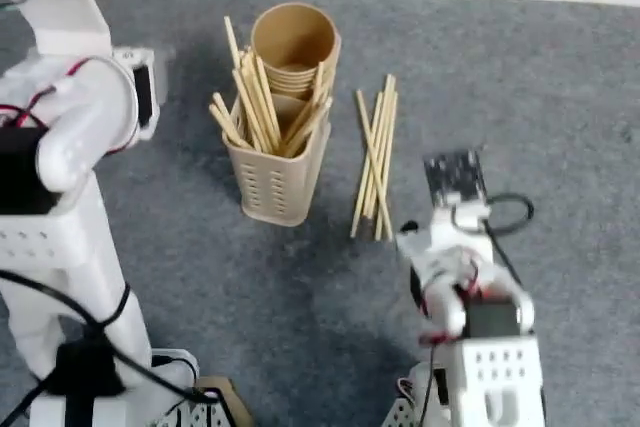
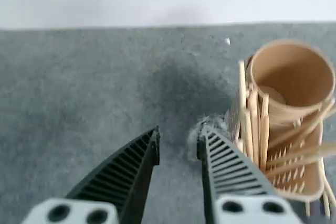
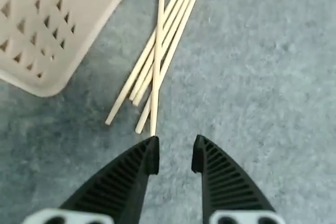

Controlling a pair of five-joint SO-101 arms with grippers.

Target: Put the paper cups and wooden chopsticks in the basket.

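A beige perforated basket (image 1: 272, 187) stands on the grey carpet. Stacked paper cups (image 1: 294, 39) and several wooden chopsticks (image 1: 252, 107) stick up out of it. Several more chopsticks (image 1: 375, 152) lie loose on the carpet to its right. In the right wrist view my right gripper (image 3: 175, 153) is open and empty, just short of the near tips of the loose chopsticks (image 3: 163, 51), with the basket (image 3: 47, 30) off to one side. My left gripper (image 2: 178, 140) is open and empty over bare carpet, beside the basket (image 2: 307, 182) and its top cup (image 2: 291, 74).
The white left arm (image 1: 70, 137) rises at the left of the table and the right arm (image 1: 470, 297) stands at the lower right. Grey carpet (image 1: 560, 97) covers the table; a pale wall runs along the far edge.
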